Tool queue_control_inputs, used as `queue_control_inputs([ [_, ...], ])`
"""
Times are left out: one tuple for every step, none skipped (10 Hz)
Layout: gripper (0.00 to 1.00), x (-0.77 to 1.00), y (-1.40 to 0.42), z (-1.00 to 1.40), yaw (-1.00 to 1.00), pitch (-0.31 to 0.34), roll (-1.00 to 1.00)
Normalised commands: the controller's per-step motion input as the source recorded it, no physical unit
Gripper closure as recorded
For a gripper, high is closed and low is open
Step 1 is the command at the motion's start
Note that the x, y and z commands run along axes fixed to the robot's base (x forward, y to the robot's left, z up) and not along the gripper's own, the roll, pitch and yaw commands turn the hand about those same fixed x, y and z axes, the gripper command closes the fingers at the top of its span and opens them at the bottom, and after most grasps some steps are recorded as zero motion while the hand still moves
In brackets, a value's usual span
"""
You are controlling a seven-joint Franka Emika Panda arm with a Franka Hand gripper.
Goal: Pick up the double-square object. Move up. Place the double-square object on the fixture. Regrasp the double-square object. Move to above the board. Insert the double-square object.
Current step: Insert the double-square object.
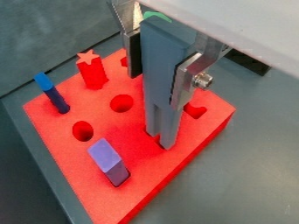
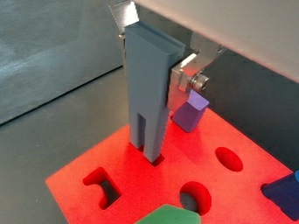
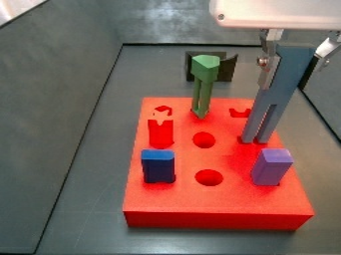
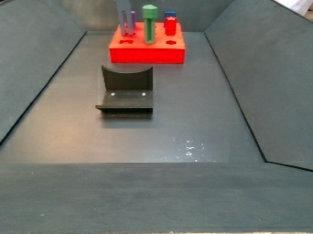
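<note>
- The gripper (image 3: 288, 50) hangs over the far right part of the board (image 3: 220, 207), its two silver fingers (image 1: 191, 68) closed on the upper end of the grey-blue bar (image 3: 273, 100).
- The bar stands upright below the gripper, and its lower end meets the board's top at a cut-out; both wrist views show this (image 2: 149, 96), but how deep it sits cannot be told.
- Just beside the bar's foot, on the near side, stands a short purple block (image 3: 272, 166).
- To the gripper's left a tall green peg (image 3: 202, 86) rises from the board.
- Further left are a red star peg (image 3: 162, 125) and a dark blue block (image 3: 159, 165).
- Behind the green peg, off the board, sits the dark fixture (image 3: 210, 62), apart from the gripper; in a side view (image 4: 126, 89) it lies on the floor in front of the board.
</note>
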Motion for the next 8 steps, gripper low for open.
queue_control_inputs([
  [1.00, -0.34, -0.01, -0.17, 0.00, -0.084, 0.00],
  [1.00, -0.36, 0.00, -0.19, 0.00, -0.061, 0.04],
  [1.00, -0.31, 0.00, -0.20, 0.00, -0.049, 0.05],
  [1.00, 0.00, -0.01, -0.41, 0.00, -0.014, 0.00],
  [1.00, 0.08, -0.10, -0.72, 0.00, -0.059, 0.07],
  [1.00, 0.06, -0.14, -0.77, 0.00, -0.081, 0.05],
  [1.00, 0.01, -0.01, -0.55, 0.00, -0.149, -0.11],
  [1.00, 0.00, -0.14, -0.40, 0.01, -0.241, -0.02],
])
